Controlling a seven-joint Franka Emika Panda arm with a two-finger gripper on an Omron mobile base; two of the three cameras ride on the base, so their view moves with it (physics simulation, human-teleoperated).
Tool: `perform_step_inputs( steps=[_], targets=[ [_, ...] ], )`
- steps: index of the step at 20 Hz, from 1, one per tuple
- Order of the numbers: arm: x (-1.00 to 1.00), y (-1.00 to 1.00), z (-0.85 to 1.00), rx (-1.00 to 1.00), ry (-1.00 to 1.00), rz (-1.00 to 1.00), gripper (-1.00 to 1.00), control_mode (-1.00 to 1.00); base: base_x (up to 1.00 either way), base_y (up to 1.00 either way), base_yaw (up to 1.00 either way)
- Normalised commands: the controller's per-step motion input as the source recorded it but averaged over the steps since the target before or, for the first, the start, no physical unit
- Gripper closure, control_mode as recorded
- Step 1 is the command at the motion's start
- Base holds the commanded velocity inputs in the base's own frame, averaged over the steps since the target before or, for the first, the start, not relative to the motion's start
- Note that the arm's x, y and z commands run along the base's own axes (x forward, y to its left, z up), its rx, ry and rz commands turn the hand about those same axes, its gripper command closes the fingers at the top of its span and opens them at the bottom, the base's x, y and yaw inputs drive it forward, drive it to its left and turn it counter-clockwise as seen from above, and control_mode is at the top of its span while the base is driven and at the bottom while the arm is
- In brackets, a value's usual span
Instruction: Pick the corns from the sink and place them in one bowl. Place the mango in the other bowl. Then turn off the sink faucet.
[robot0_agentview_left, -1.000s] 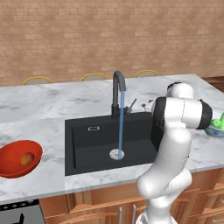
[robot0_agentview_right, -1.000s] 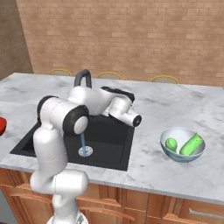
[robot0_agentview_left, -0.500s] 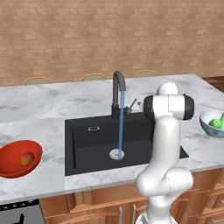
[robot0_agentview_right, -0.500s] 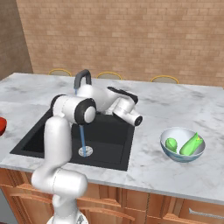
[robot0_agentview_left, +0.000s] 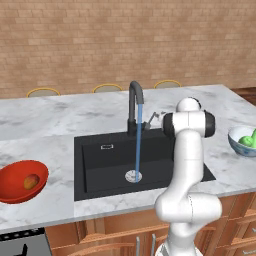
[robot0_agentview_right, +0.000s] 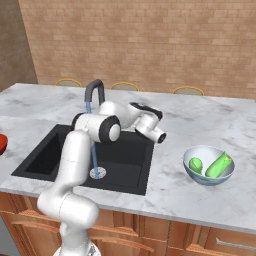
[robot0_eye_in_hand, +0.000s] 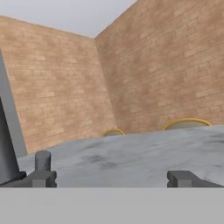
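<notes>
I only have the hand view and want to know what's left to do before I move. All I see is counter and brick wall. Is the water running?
Observer: Yes. A blue stream falls from the faucet to the drain of the sink.
Operator: Are the corns out of the sink?
Observer: Both corns lie in the pale bowl on the counter.
Operator: And the mango?
Observer: The mango sits in the red bowl.
Operator: Where is my gripper?
Observer: The gripper is open and empty, over the sink's edge, with the faucet on one side and the pale bowl on the other.
</notes>
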Motion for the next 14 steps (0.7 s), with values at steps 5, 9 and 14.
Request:
perform_step_inputs(
  steps=[5, 9, 14],
  targets=[
    [0.0, 0.5, 0.0, 0.04, 0.01, 0.01, -1.0, -1.0, 0.0, 0.0, 0.0],
    [0.0, 1.0, 0.0, -0.03, 0.02, 0.0, -1.0, -1.0, 0.0, 0.0, 0.0],
    [0.0, 1.0, 0.16, -0.12, 0.0, 0.03, -1.0, -1.0, 0.0, 0.0, 0.0]
  ],
)
